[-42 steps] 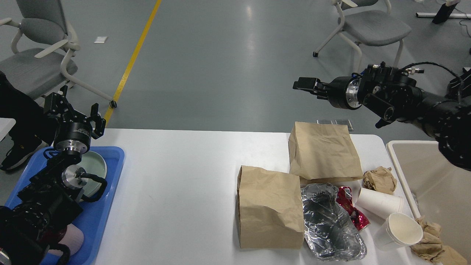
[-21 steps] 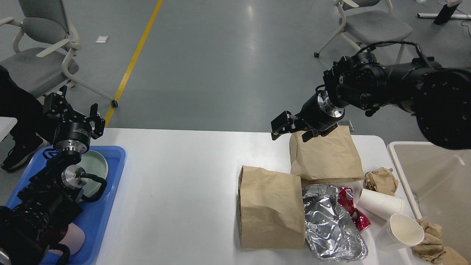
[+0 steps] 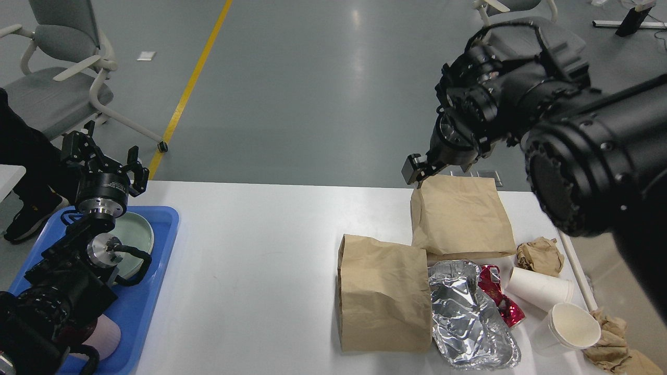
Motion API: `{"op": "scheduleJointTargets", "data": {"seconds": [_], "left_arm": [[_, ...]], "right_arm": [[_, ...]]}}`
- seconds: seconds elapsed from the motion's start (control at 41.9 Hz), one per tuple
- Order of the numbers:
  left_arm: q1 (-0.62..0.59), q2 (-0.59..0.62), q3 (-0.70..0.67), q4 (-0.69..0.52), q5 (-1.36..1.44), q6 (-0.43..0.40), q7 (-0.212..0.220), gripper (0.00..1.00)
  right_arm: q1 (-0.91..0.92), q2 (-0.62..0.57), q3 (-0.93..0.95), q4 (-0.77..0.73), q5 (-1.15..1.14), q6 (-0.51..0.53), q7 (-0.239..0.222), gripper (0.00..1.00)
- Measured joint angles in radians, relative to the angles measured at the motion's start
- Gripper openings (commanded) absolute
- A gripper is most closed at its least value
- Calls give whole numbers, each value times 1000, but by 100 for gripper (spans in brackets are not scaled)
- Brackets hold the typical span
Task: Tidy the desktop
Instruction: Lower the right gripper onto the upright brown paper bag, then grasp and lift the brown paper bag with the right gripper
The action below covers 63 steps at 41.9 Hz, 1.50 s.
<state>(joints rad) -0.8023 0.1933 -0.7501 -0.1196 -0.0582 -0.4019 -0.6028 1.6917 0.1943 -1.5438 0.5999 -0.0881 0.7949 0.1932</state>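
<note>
The white desktop (image 3: 260,250) fills the lower view. On its right side lie two brown paper bags, one far (image 3: 461,219) and one near (image 3: 383,291), crumpled foil (image 3: 469,317), a red wrapper (image 3: 495,294), two white paper cups (image 3: 539,286) (image 3: 570,325) and crumpled brown paper (image 3: 539,255). My right gripper (image 3: 417,169) hangs just over the far bag's far left corner; it is seen end-on and dark. My left gripper (image 3: 104,156) is open and empty above the far end of the blue tray (image 3: 156,271).
The blue tray holds a pale green plate (image 3: 136,234) and a pinkish bowl (image 3: 107,341), partly hidden by my left arm. A beige bin (image 3: 578,273) stands at the right edge, largely hidden by my right arm. More crumpled paper (image 3: 612,346) lies by it. Chairs stand beyond.
My right arm has swung from high at the right down and left, bringing its gripper to the far bag's far left corner. The left arm has not moved.
</note>
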Motion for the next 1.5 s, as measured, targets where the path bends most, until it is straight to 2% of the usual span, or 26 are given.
{"op": "scheduleJointTargets", "data": {"seconds": [0.096, 0.167, 0.406, 0.573, 0.764, 1.218, 1.338, 1.362, 1.409, 1.505], "left_arm": [[0, 0, 0, 0, 0, 0, 0, 97], [0, 0, 0, 0, 0, 0, 0, 97], [0, 0, 0, 0, 0, 0, 0, 97], [0, 0, 0, 0, 0, 0, 0, 97], [0, 0, 0, 0, 0, 0, 0, 97], [0, 0, 0, 0, 0, 0, 0, 97], [0, 0, 0, 0, 0, 0, 0, 97], [0, 0, 0, 0, 0, 0, 0, 97], [0, 0, 0, 0, 0, 0, 0, 97], [0, 0, 0, 0, 0, 0, 0, 97]], "right_arm": [[-144, -7, 11, -114, 20, -5, -60, 100], [-219, -13, 24, -171, 64, -18, -85, 100], [-336, -80, 100, -223, 217, -152, -101, 100], [-380, -111, 142, -236, 231, -190, -103, 100], [-417, -123, 145, -257, 232, -220, -127, 100], [-444, -102, 152, -258, 234, -303, -236, 100], [-457, -95, 201, -258, 235, -357, -274, 100], [-461, -95, 209, -258, 236, -367, -279, 98], [-470, -93, 233, -253, 235, -407, -296, 86], [-476, -85, 246, -247, 234, -446, -321, 53]]}}
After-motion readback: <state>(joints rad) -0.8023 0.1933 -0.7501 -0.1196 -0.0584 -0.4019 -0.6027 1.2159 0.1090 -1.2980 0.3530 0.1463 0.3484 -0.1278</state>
